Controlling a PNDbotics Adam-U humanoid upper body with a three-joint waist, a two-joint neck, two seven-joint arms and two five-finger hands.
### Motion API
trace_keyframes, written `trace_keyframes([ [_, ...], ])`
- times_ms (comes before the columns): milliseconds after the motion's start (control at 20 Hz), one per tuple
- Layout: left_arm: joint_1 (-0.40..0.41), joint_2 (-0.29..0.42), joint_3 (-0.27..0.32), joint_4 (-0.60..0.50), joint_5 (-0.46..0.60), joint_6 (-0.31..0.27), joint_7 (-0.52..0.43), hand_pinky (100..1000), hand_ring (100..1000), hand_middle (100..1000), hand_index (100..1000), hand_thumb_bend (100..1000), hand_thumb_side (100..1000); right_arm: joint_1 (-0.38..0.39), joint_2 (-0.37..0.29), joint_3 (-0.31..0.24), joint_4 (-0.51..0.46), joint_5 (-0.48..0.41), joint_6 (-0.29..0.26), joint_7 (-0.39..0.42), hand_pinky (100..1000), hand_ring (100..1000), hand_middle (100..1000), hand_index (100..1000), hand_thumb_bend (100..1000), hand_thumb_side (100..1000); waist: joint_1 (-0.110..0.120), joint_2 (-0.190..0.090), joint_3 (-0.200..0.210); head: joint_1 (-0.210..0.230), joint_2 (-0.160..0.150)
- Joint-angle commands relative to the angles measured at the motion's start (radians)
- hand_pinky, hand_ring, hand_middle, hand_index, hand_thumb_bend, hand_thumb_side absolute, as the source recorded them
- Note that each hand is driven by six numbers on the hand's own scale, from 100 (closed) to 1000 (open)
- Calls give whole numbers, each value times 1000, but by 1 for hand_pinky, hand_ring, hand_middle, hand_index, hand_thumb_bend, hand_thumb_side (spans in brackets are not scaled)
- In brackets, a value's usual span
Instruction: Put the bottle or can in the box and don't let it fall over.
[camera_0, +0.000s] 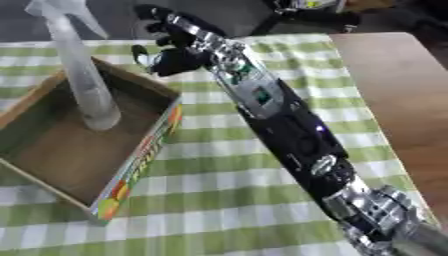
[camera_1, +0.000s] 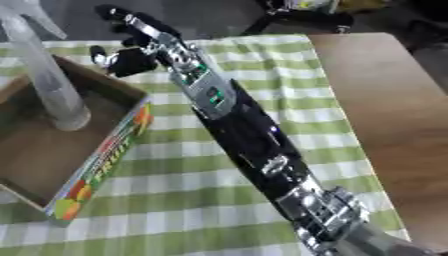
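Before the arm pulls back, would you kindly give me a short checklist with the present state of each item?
1. Spray bottle inside the box: ok.
2. Bottle upright, base on the box floor: ok.
3. Right hand apart from the bottle: ok.
4. Right hand's fingers holding nothing: ok.
5. Right arm beside the box wall, not over it: ok.
6. Left hand's whereabouts: cannot tell, not in view.

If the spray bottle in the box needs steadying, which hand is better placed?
The right hand: open beside the box's far corner, near the upright spray bottle. The left hand is not in view.
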Motion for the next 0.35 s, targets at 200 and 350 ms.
trace_keyframes([
  [200, -1, 24, 14, -14, -5, -3, 5, 1000, 530, 705, 774, 172, 852, 63, -135, -54, -172, -79, 16, -70, 923, 1000, 1000, 987, 100, 121, 8, -29, -9, 16, 5],
  [350, -3, 24, 14, -14, -6, -3, 5, 1000, 530, 707, 775, 172, 852, 110, -180, -84, -238, -125, 9, -108, 919, 999, 1000, 992, 100, 169, 10, -29, -14, 25, 3],
])
